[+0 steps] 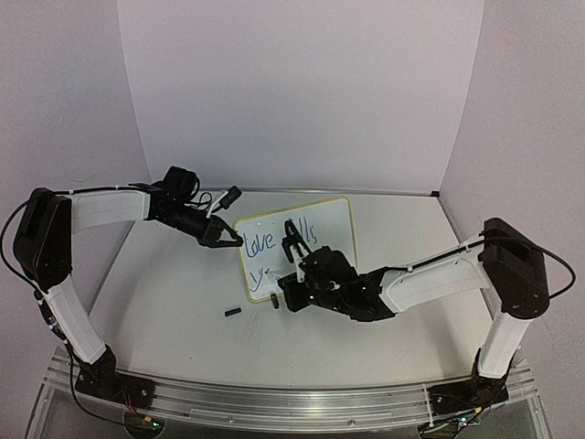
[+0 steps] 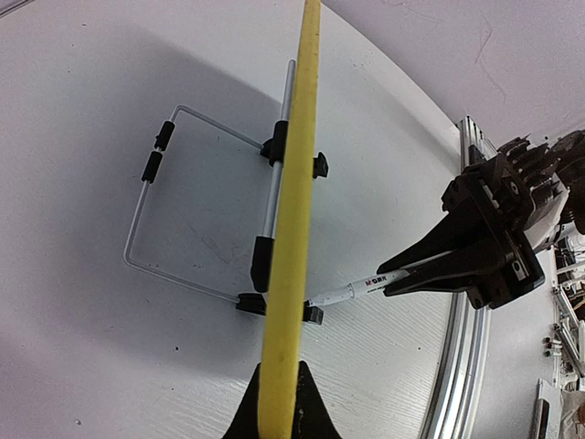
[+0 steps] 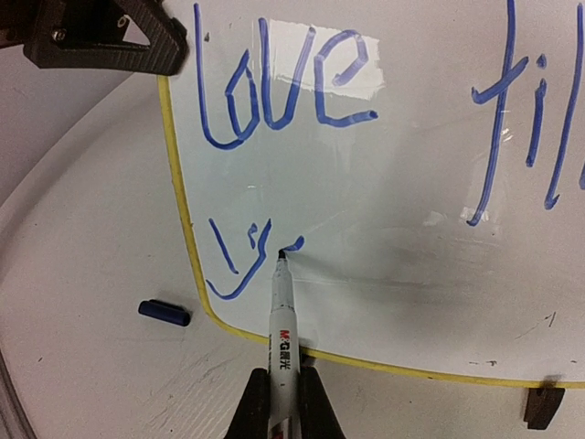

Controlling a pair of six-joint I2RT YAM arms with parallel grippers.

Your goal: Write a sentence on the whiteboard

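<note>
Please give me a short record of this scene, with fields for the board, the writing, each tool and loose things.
whiteboard: upright on a wire stand, on the table
sentence: unfinished; "love fills" above, "y" begun below
left tool: shut on the whiteboard's side rim
right tool: shut on the marker, tip on second line
cap: blue, lying on the table

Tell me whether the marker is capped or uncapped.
Uncapped. The marker has its bare tip on the whiteboard, and a blue cap lies on the table beside the board.
</note>
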